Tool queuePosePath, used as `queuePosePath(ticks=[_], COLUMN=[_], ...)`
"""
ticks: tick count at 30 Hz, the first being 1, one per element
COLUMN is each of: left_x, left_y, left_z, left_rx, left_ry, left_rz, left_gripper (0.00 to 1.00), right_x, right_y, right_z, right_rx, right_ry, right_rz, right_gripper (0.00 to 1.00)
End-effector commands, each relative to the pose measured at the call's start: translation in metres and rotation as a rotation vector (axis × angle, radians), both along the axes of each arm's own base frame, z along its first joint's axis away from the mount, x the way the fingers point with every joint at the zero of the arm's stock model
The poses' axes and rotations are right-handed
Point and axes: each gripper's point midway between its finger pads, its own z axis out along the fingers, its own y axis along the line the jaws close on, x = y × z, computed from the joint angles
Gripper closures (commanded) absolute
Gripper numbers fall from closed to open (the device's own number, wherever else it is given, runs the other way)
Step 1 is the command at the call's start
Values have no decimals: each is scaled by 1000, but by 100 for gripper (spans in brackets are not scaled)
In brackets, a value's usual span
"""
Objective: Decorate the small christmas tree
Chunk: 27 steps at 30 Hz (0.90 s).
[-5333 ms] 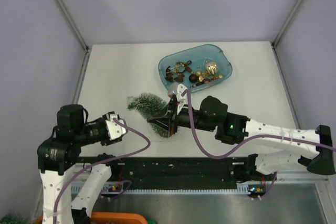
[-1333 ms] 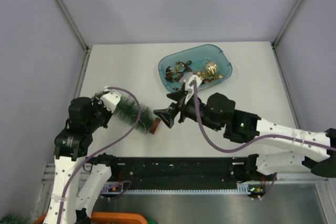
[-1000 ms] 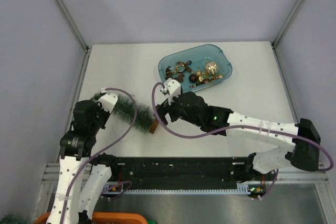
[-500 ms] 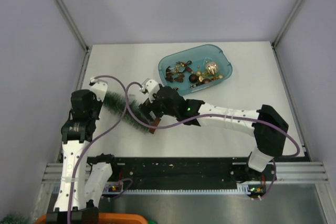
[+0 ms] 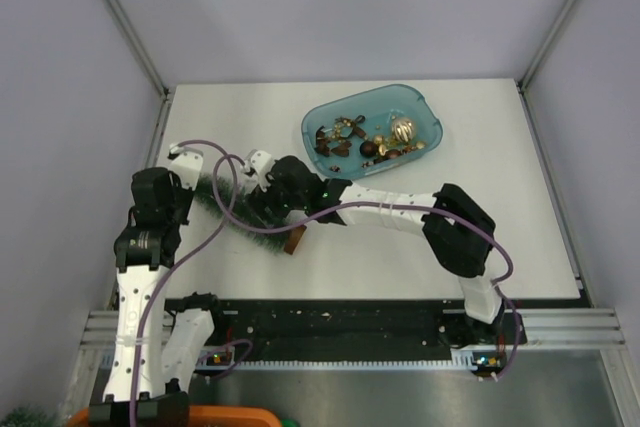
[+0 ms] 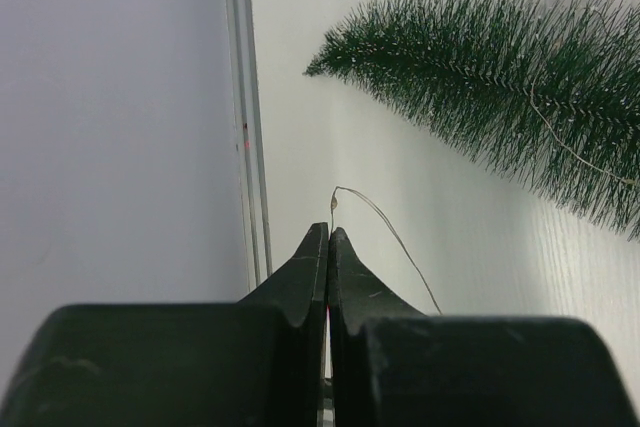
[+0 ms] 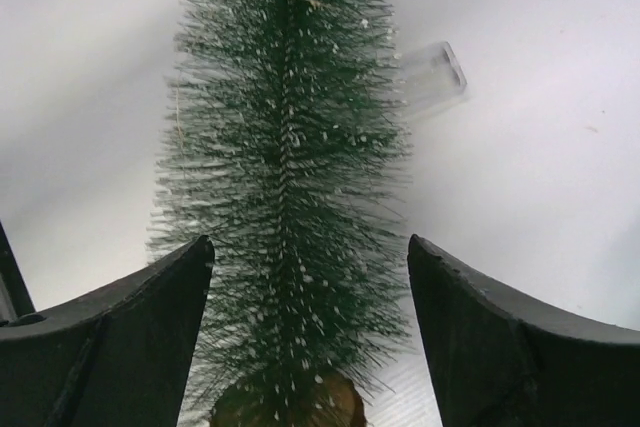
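Observation:
The small christmas tree (image 5: 250,215) lies on its side on the white table, brown base (image 5: 294,239) toward the near right. My right gripper (image 5: 262,205) hovers open over it. In the right wrist view its fingers stand either side of the lower bristles (image 7: 285,197) without touching, with the base (image 7: 285,402) between them. My left gripper (image 5: 188,172) is beside the tree's tip (image 6: 325,65), shut on a thin wire (image 6: 385,232). The wire runs from the fingertips (image 6: 329,234) toward the tree (image 6: 480,67) and across its bristles.
A translucent blue oval tray (image 5: 425,107) with several small ornaments, one a gold ball (image 5: 403,129), stands at the back. A small clear plastic box (image 7: 430,77) lies beside the tree. The table's left rail (image 6: 245,117) runs close by my left gripper.
My right arm has swung left from beyond the base until its open jaws straddle the tree. My left gripper has drawn back toward the far left, off the tree, keeping the wire.

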Motion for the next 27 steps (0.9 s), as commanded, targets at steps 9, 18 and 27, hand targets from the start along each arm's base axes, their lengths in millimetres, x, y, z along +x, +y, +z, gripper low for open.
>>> queuePosePath(ticks=[9, 18, 27], left_x=[9, 12, 31], left_y=[-2, -7, -22], left_z=[14, 13, 44], left_rx=[-3, -10, -76], left_ry=[-56, -58, -130], left_rz=[-20, -54, -113], left_gripper=[100, 100, 100], right_x=[11, 36, 41], right_y=[33, 29, -60], right_z=[1, 4, 80], right_rx=[103, 127, 399], right_ry=[32, 39, -135], right_rz=[61, -16, -135], right_gripper=[54, 100, 100])
